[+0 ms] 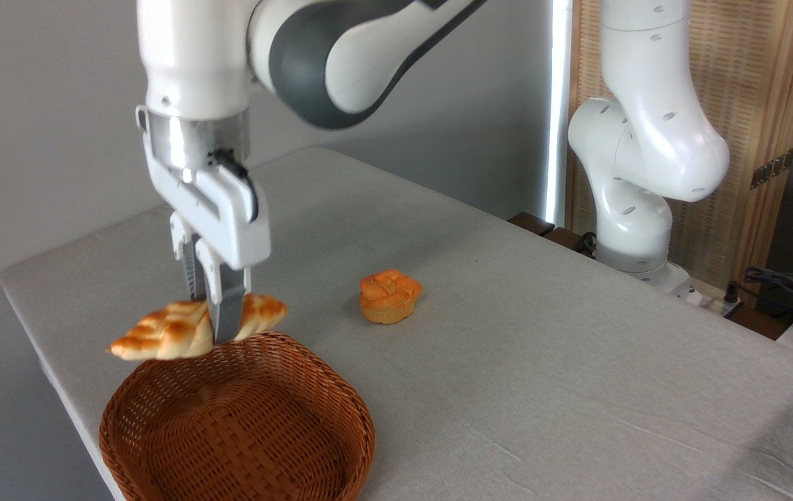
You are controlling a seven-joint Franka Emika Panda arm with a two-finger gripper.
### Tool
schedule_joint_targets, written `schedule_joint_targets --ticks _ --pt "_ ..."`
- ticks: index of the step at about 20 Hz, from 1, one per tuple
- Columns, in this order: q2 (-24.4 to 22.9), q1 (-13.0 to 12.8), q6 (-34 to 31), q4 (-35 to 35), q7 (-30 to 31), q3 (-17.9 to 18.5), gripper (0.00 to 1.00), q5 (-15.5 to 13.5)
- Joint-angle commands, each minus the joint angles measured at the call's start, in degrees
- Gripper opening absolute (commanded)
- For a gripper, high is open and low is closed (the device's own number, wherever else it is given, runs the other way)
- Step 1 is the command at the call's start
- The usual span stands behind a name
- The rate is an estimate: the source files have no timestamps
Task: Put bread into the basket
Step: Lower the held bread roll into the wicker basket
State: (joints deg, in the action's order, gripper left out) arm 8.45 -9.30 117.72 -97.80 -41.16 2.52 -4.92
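Camera view, fixed, from the near side of the table. One arm is recorded, white with grey joint covers; its base column is mounted at the far right edge of the table and the upper links are carried across the top of the picture to the left. The wrist is pointed straight down, and the hand is held vertical over the table's left end.

One gripper is seen. Its two fingers are drawn in narrow and are clamped on the bread at about mid-length, one finger in front of the loaf and one behind. The bread is held clear of any surface, lying roughly level, its pointed end directed left and slightly down, its blunter end directed right. It is suspended over the far rim of the basket; the pointed end reaches out past the rim on the left. Whether the loaf touches the rim cannot be told.

Count: one braided loaf, one woven basket, one small round orange bun. The basket is set at the near left corner of the table, its bottom bare. The bun is set on the grey cloth, right of the gripper and apart from the basket.
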Motion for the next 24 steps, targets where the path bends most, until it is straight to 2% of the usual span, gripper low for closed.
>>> schedule_joint_targets --ticks 1,2,3,4,5,7,8,24 --pt "2.97 0.08 1.2 1.3 -1.12 -0.49 0.37 3.86" --pt "3.15 0.08 1.11 1.03 -1.03 -1.63 0.41 4.74" --pt "3.15 0.16 1.02 0.77 -1.03 -1.9 0.5 5.35" --pt "3.24 0.16 1.11 0.85 -0.85 -1.99 0.72 5.45" --pt "3.24 0.16 1.11 0.86 -0.85 -1.99 0.78 5.54" --pt "3.24 0.16 1.11 0.77 -0.5 -2.08 0.97 5.54" --pt "3.5 0.16 1.11 0.77 -0.5 -2.16 1.0 5.54" --pt "3.86 0.34 1.38 0.86 -1.2 -2.25 1.0 5.62"
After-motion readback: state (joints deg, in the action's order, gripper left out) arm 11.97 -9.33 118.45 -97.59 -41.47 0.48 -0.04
